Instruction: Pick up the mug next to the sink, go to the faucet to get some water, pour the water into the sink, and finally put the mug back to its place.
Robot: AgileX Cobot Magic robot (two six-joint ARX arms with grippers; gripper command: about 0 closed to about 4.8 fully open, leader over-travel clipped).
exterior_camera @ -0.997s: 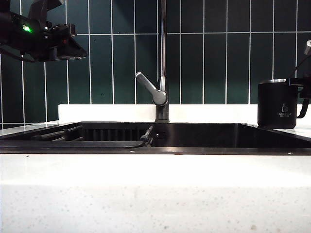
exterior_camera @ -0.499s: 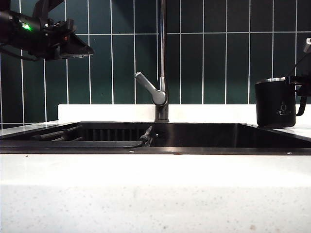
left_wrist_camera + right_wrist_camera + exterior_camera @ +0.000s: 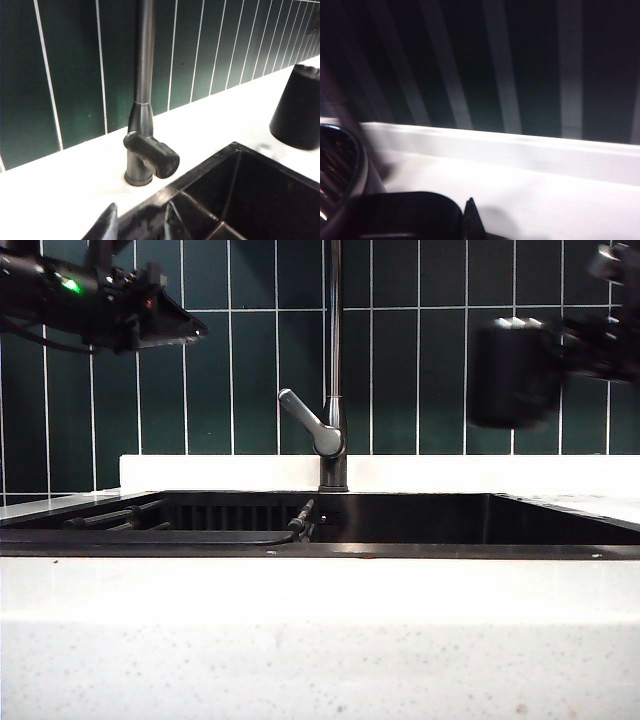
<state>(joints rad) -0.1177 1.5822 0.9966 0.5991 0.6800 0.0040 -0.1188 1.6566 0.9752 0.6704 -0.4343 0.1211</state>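
Blurred black mug (image 3: pixel 514 373) airborne in right hand (image 3: pixel 590 345).

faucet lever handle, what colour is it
Grey, on the dark-metal faucet; the lever handle shows best in the exterior view.

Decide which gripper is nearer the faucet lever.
Left. The left gripper hovers up and left of the faucet lever; the right gripper is farther right, carrying the mug above the sink edge.

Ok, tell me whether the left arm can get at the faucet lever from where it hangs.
Probably yes: the left hand hangs open, high and left of the faucet lever, with nothing between them.
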